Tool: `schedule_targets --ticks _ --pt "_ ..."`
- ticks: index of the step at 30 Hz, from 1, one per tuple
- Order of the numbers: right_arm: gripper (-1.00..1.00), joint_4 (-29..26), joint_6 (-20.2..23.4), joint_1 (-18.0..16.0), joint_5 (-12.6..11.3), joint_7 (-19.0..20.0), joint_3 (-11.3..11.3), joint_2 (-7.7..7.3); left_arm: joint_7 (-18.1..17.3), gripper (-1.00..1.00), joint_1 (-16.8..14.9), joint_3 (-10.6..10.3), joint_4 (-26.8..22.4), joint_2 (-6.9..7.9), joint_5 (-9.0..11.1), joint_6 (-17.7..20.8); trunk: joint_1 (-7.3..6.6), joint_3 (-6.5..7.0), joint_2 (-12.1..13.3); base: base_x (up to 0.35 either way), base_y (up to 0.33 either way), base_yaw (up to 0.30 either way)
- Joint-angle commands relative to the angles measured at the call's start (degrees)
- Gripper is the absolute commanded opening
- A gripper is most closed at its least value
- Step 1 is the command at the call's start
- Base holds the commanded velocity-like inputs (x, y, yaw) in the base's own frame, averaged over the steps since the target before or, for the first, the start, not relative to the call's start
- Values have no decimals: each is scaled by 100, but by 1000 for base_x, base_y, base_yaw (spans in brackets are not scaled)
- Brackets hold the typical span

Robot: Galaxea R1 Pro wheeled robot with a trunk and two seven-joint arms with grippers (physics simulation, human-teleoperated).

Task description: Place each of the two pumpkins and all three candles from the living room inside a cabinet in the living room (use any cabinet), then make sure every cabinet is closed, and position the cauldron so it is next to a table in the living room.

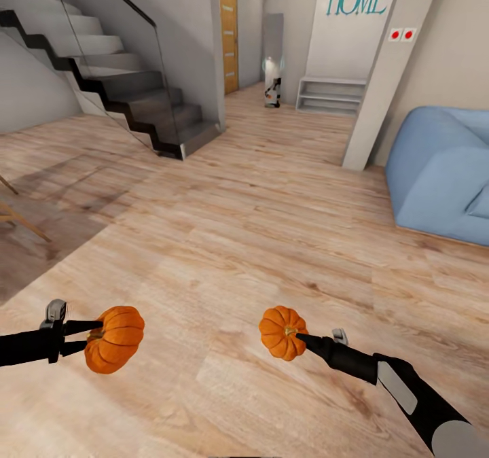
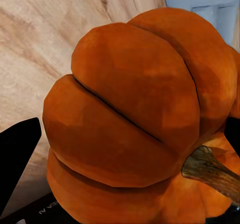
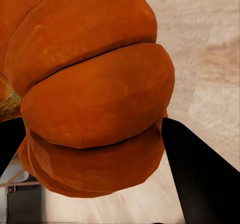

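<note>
head view has both my arms stretched low over the wood floor (image 1: 272, 206), each carrying a pumpkin. my left gripper (image 1: 90, 336) is clamped on the left pumpkin (image 1: 115, 339), fingers biting at its stem side; my right gripper (image 1: 303, 340) is clenched on the right pumpkin (image 1: 282, 332) the same way. both pumpkins hang above the boards, well apart from each other, near the view's bottom edge and touching nothing but my fingers.

from the left wrist, the left pumpkin (image 2: 135, 119) sits between the dark fingers (image 2: 17, 159), its stem (image 2: 212, 171) pointing off to one side and slightly toward the camera. from the right wrist, the right pumpkin (image 3: 90, 89) is pinched with one finger (image 3: 200, 174) pressed against its flank, stem end turned toward the far side. both are squat and round, so no real long axis; the left stem lies roughly level, pointing back along the arm, and the right stem points up toward the head camera.

i judge this as the carrying step: pumpkins picked up, cabinet not yet reached. ahead are stairs (image 1: 129, 84), a blue sofa (image 1: 441, 172) at the right and a pale shelf (image 1: 331, 95) under a welcome sign. next i need to drive or turn toward the cabinet and keep both grips firm.
</note>
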Motion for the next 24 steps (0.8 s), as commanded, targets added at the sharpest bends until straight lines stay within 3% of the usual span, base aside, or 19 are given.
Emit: schedule_targets --ticks 1,9,24 --pt "-100 -2 34 -2 -51 -12 21 -7 -14 -100 -11 -29 6 5 20 22 -23 20 40 0 0 212" --pt "-100 -2 34 -2 -51 22 18 -12 -14 -100 -11 -29 0 5 27 22 -199 212 360 0 0 202" --pt "-100 7 34 -2 -58 74 14 -13 -14 -100 -11 -39 -3 -3 25 22 -528 504 962 0 0 13"
